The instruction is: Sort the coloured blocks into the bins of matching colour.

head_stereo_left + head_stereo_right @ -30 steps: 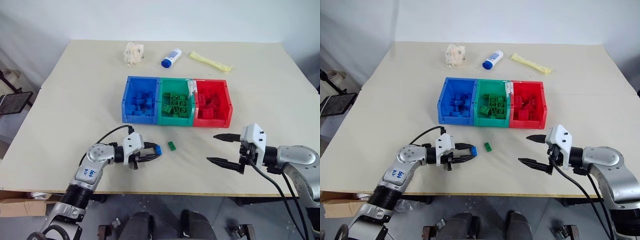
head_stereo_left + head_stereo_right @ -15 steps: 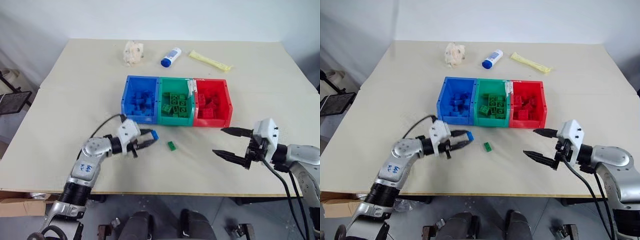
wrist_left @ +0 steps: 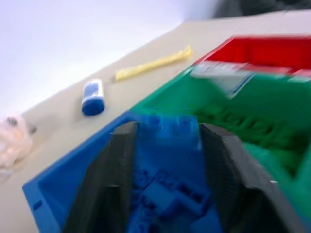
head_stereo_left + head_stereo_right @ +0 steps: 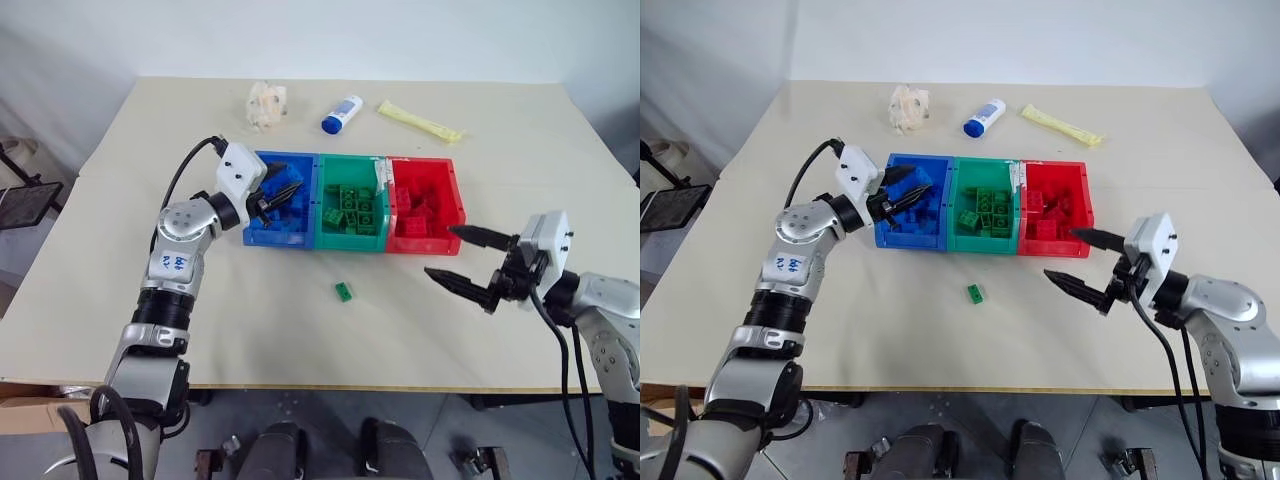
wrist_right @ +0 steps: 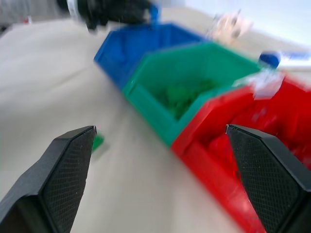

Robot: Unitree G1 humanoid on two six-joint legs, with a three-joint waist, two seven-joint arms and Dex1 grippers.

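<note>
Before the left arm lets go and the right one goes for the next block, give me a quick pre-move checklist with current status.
1. Left gripper over the blue bin: ok.
2. Blue block between the left fingers, above the blue bin: ok; whether it is gripped or already loose: cannot tell.
3. Right gripper open and empty: ok.
4. Green block lying loose on the table, in front of the green bin: ok.
5. Path from right gripper to green block free of clutter: ok.
6. Bottle and yellow packet behind the bins, out of the way: ok.
</note>
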